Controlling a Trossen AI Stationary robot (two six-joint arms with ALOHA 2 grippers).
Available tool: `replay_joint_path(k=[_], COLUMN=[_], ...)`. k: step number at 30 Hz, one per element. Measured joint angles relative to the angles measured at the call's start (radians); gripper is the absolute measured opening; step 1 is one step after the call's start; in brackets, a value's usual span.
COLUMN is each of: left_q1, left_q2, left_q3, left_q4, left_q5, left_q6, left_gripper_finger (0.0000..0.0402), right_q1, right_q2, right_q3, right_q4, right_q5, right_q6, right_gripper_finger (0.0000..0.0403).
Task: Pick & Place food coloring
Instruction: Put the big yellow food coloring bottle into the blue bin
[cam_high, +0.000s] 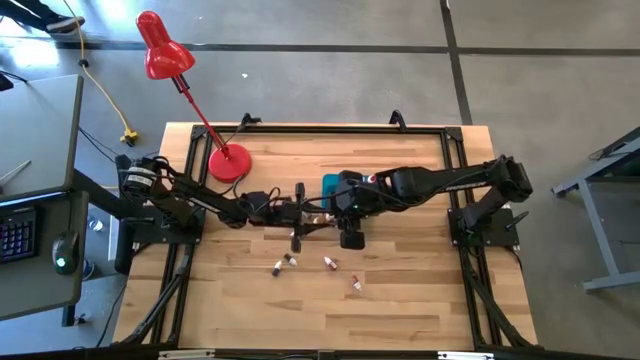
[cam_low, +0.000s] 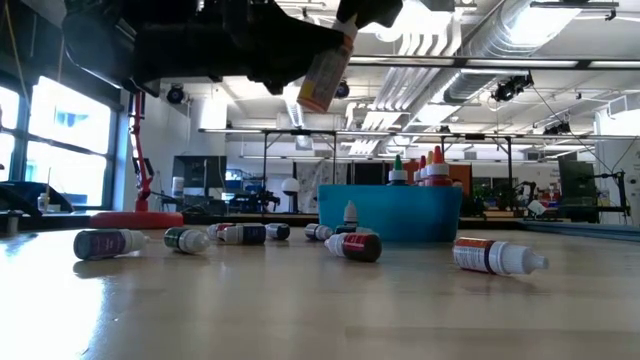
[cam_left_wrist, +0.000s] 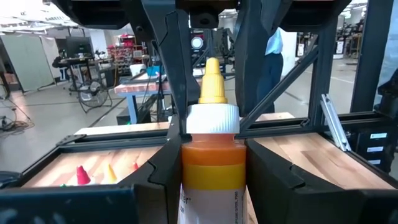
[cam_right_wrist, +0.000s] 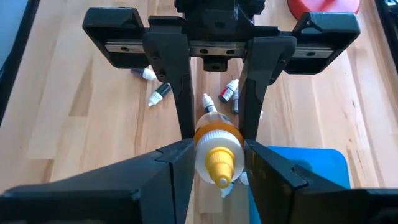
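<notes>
The small orange plastic food-coloring bottle with white collar and yellow nozzle (cam_left_wrist: 211, 140) hangs in mid-air over the wooden table (cam_high: 420, 290), near the table's middle, just left of the blue plastic bin (cam_high: 329, 184); both grippers meet on it. The left gripper (cam_left_wrist: 211, 162) is clamped on the bottle's body below the collar; the right gripper (cam_right_wrist: 214, 152) faces it, fingers (cam_right_wrist: 177, 158) still part open around the collar, so a hand-over looks in progress. Other small bottles (cam_high: 283, 265) lie scattered on the near side of the table; several stand capped in the bin. Handling judgement: light, rigid, smooth-walled and likely slippery; grip the cylindrical body squarely, never the tapered nozzle.
</notes>
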Motion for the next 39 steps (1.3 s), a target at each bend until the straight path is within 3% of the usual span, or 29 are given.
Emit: replay_joint_path(k=[12,20,24,32,39], left_q1=[0.0,0.0,0.0,0.0,0.0], left_q2=[0.0,0.0,0.0,0.0,-0.005], left_q3=[0.0,0.0,0.0,0.001,0.002], left_q4=[0.003,0.009,0.007,0.005,0.016], left_q5=[0.0,-0.004,0.002,0.002,0.0], left_q6=[0.013,0.014,0.013,0.015,0.015], left_gripper_finger=[0.0129,0.0129,0.0129,0.0129,0.0129], right_q1=[0.0,0.019,0.027,0.022,0.019], right_q2=[0.0,0.0,0.0,0.0,0.003], right_q3=[0.0,-0.002,-0.002,-0.002,-0.003], right_q4=[0.0,0.016,0.022,0.011,0.024], right_q5=[-0.005,0.102,0.056,0.065,0.047], right_q6=[-0.053,-0.146,-0.124,-0.136,-0.163], right_gripper_finger=[0.0129,0.0129,0.0129,0.0129,0.0182])
